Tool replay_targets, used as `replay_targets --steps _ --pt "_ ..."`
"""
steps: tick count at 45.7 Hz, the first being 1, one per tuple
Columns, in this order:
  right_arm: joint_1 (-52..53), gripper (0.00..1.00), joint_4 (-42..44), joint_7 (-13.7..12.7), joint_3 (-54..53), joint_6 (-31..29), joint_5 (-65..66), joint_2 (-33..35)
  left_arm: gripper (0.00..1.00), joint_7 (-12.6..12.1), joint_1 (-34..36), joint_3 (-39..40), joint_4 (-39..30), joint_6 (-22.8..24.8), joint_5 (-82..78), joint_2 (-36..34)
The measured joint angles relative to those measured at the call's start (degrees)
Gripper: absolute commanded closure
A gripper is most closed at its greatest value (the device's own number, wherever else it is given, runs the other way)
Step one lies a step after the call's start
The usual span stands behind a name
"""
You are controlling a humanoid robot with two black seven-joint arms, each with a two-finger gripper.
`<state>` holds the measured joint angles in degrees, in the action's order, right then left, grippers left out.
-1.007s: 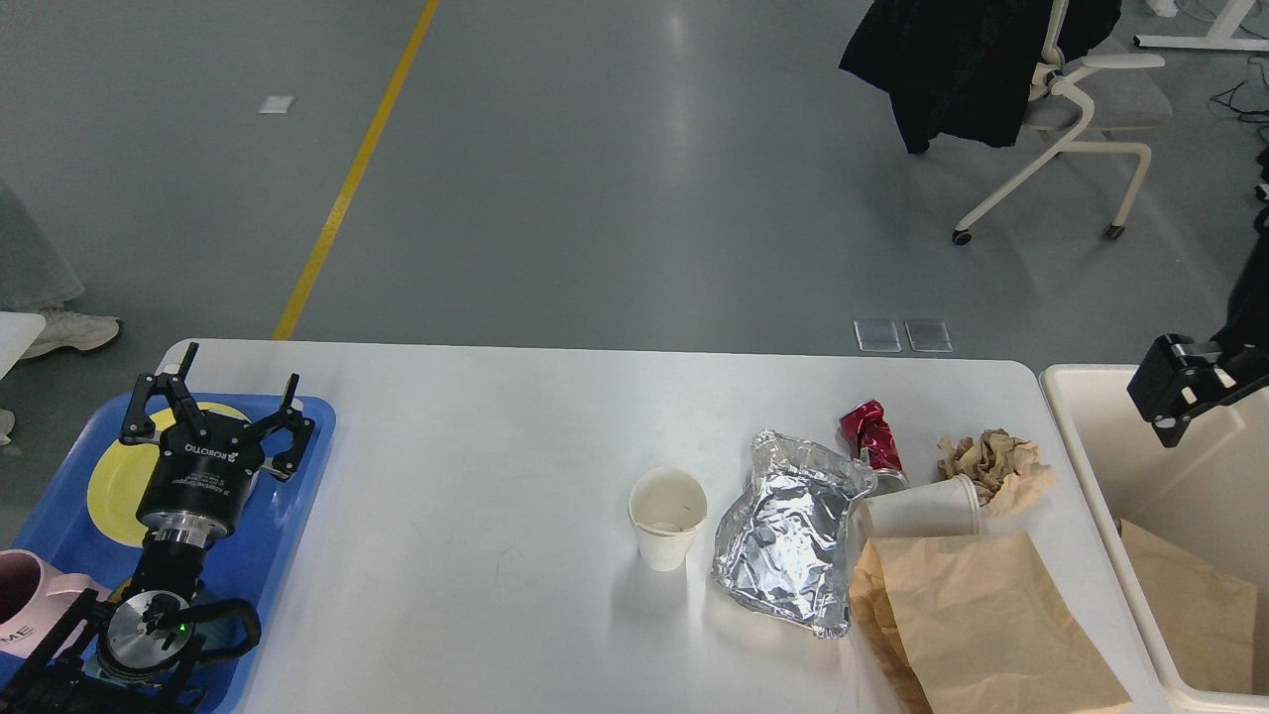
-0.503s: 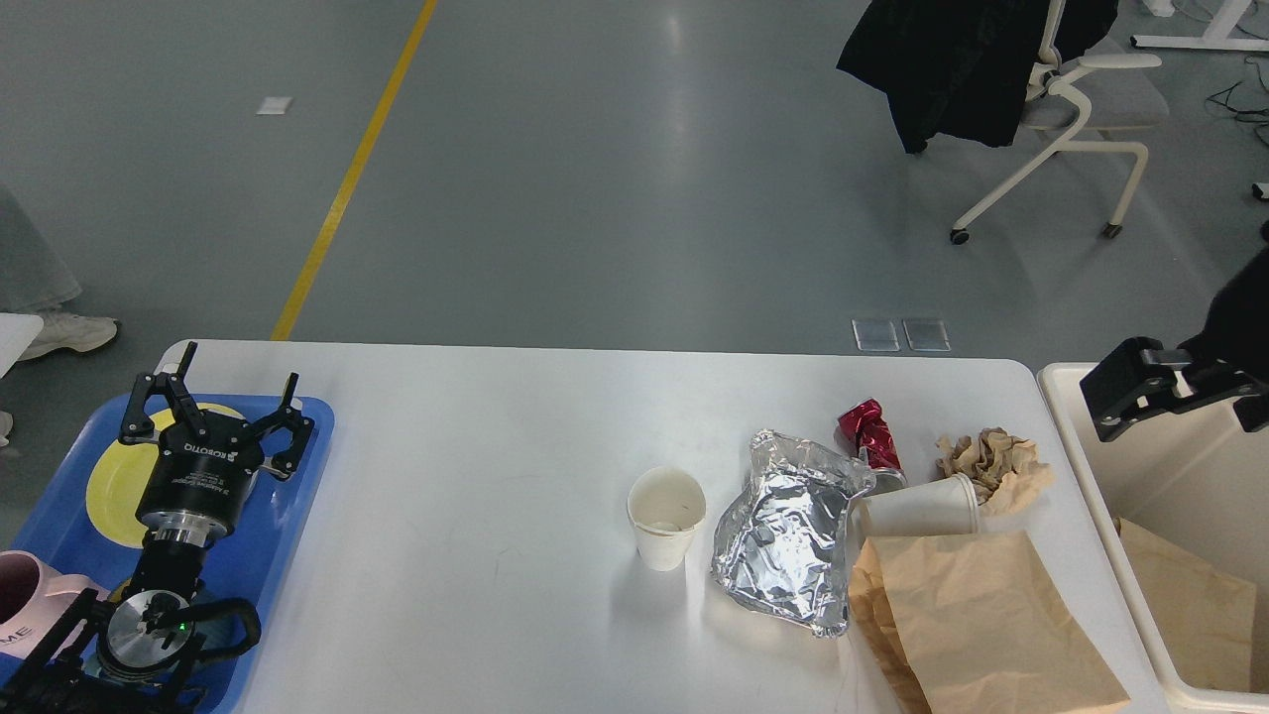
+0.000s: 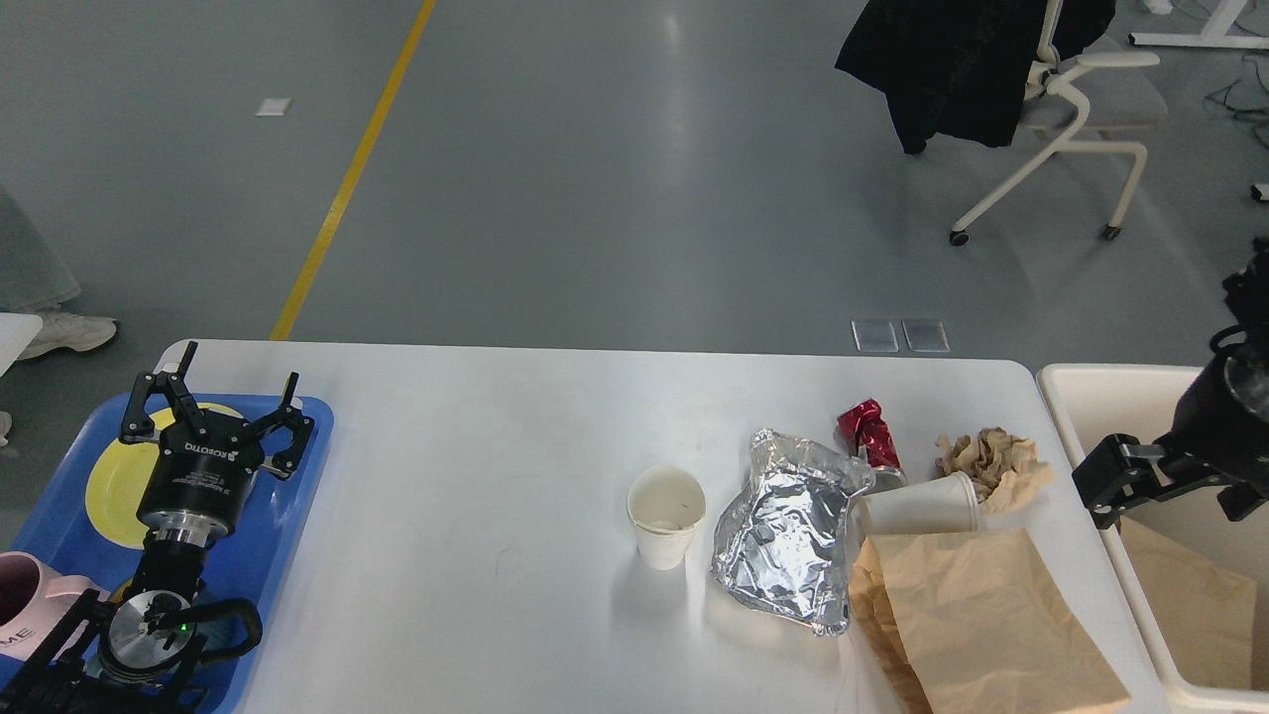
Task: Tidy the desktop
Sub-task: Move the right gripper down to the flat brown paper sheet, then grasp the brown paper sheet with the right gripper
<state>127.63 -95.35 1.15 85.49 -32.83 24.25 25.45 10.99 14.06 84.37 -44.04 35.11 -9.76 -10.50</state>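
Note:
The white desktop (image 3: 476, 416) carries litter on its right half: an upright paper cup (image 3: 666, 516), a crumpled foil sheet (image 3: 793, 531), a red crushed can (image 3: 870, 436), a paper cup on its side (image 3: 917, 508), a ball of brown paper (image 3: 996, 461) and a flat brown paper bag (image 3: 981, 625). My left gripper (image 3: 223, 392) is open and empty above the blue tray (image 3: 297, 496) at the left. My right gripper (image 3: 1110, 476) hangs dark over the cream bin's left wall, just right of the brown paper ball; its fingers cannot be told apart.
The blue tray holds a yellow plate (image 3: 109, 486) and a pink mug (image 3: 25, 605). The cream bin (image 3: 1081, 382) stands off the table's right end with a brown bag (image 3: 1195, 605) inside. An office chair (image 3: 1071, 109) stands on the floor behind.
My right gripper has come down and to the left, from above the bin to its left wall by the table's right edge. The left arm and the litter have not moved.

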Motion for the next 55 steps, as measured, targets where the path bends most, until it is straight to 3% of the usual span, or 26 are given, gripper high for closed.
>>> replay_targets --steps 12,15,23,28,33,36,39,40,44,55 --pt "-20.2 0.02 3.3 0.7 -6.0 17.3 3.5 0.7 0.04 0.0 0.0 0.0 0.0 0.0 0.0 0.0" --pt "-28.3 0.02 7.0 2.2 -9.4 20.3 4.5 0.5 0.04 0.0 0.0 0.0 0.0 0.0 0.0 0.0" --pt "-45.6 0.01 20.2 5.2 -16.0 22.5 8.9 -0.1 0.04 0.0 0.0 0.0 0.0 0.0 0.0 0.0" --pt "-53.9 0.01 27.8 5.4 -18.9 23.6 9.5 -1.3 0.04 0.0 0.0 0.0 0.0 0.0 0.0 0.0" --pt "-57.0 0.04 30.3 5.3 -19.7 25.1 9.4 -3.4 0.04 0.0 0.0 0.0 -0.1 0.0 0.0 0.0" --pt "-57.4 0.21 30.5 5.3 -19.8 25.5 9.4 -3.7 0.04 0.0 0.0 0.0 -0.1 0.0 0.0 0.0" --pt "-57.5 0.49 30.5 5.2 -19.8 25.6 9.3 -3.8 0.04 0.0 0.0 0.0 -0.1 0.0 0.0 0.0" --pt "-57.5 0.72 30.5 5.2 -19.8 25.6 9.3 -3.8 0.04 0.0 0.0 0.0 -0.1 0.0 0.0 0.0" --pt "-57.4 1.0 30.3 5.0 -19.6 25.6 9.4 -3.6 0.04 0.0 0.0 0.0 -0.1 0.0 0.0 0.0" --pt "-57.8 1.0 29.6 4.4 -19.5 25.6 9.3 -2.7 0.04 0.0 0.0 0.0 -0.1 0.0 0.0 0.0"
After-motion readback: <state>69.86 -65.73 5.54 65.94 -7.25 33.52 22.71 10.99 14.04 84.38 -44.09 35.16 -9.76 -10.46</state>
